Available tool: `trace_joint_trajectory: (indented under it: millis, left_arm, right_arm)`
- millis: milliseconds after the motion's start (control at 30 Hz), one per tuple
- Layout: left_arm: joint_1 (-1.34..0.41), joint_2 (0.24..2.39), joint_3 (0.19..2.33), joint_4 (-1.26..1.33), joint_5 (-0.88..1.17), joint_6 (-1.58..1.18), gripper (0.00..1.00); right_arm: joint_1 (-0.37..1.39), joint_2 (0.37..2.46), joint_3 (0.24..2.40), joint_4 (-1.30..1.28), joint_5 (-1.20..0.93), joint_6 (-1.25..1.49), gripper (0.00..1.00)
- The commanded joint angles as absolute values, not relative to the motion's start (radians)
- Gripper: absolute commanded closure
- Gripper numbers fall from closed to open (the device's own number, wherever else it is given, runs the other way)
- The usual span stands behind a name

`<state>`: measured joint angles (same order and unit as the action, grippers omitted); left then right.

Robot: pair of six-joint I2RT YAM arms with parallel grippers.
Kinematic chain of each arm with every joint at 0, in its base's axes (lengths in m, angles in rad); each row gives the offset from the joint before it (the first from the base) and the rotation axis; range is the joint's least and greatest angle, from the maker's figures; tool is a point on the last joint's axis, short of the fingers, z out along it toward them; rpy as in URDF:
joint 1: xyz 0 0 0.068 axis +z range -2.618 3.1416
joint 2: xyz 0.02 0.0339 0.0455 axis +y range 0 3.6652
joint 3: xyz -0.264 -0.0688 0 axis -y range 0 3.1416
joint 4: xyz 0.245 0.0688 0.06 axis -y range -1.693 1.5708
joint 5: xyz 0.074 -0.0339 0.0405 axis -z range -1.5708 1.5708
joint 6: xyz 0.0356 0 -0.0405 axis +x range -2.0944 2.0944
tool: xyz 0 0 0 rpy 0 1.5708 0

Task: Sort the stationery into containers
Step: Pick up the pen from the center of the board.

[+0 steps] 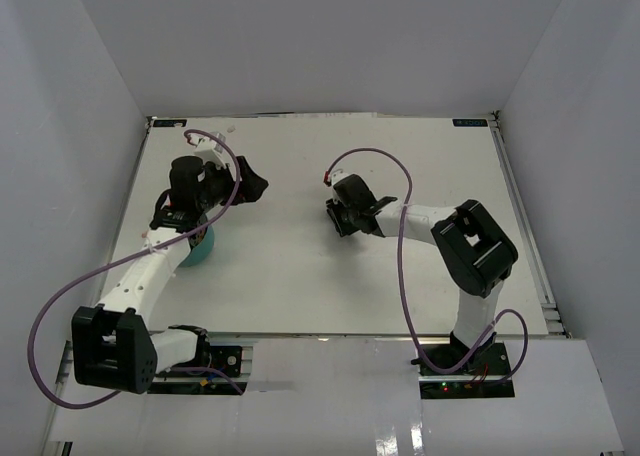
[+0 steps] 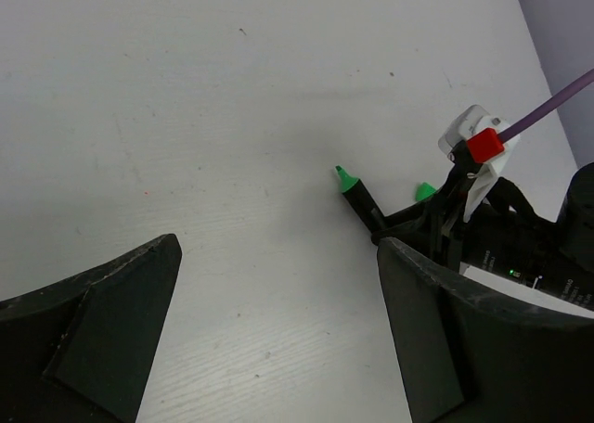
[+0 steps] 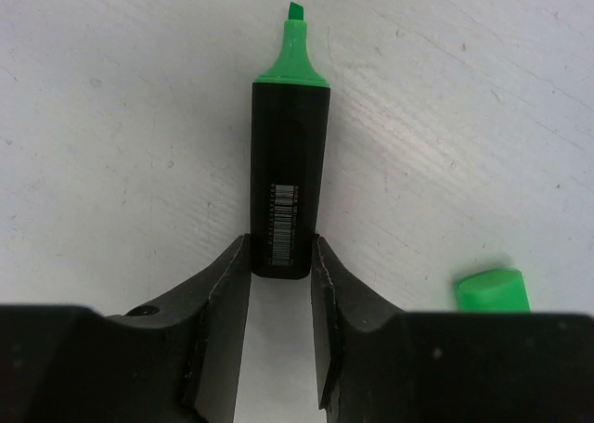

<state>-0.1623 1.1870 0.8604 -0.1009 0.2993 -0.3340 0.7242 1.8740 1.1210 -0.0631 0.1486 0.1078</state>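
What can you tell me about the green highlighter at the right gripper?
The green highlighter has a black, plastic-looking body with a white barcode label and a bare green chisel tip; it is uncapped. It points away from the right gripper, whose fingers press both sides of its rear end. A green cap lies apart on the white table.

A white table (image 1: 300,276) stands inside a plain three-sided enclosure, with a pale back wall (image 1: 320,36), a left wall (image 1: 60,126) and a right wall (image 1: 590,126), all greyish white. A metal rail (image 1: 527,226) runs along the table's right edge, and a small blue label (image 1: 470,123) sits at its far right corner. Along the near side lies a glossy white board (image 1: 350,416) that catches soft reflections. The light is even and diffuse, so shadows stay faint. Seen close from the wrist views, the table's surface shows a fine, wood-like grain.
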Motion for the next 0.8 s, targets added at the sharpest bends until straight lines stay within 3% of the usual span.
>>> trace_joint_trajectory:
  millis: [0,200,533,767]
  left_arm:
    - [-0.169,1.190,0.853,-0.068,0.414,-0.412,0.02]
    - [-0.189,1.193,0.805,-0.012,0.549,-0.597,0.03]
    - [-0.392,1.207,0.851,0.060,0.416,-0.811,0.15]
    - [-0.500,1.287,0.943,0.064,0.339,-0.808,0.24]
  right_arm:
    - [0.729,1.809,1.046,-0.057,0.141,0.132,0.90]
    - [0.769,1.609,0.945,-0.017,0.179,0.170,0.92]
    - [0.868,1.272,0.766,0.201,0.235,0.178,0.92]
    - [0.893,1.201,0.718,0.262,0.249,0.173,0.92]
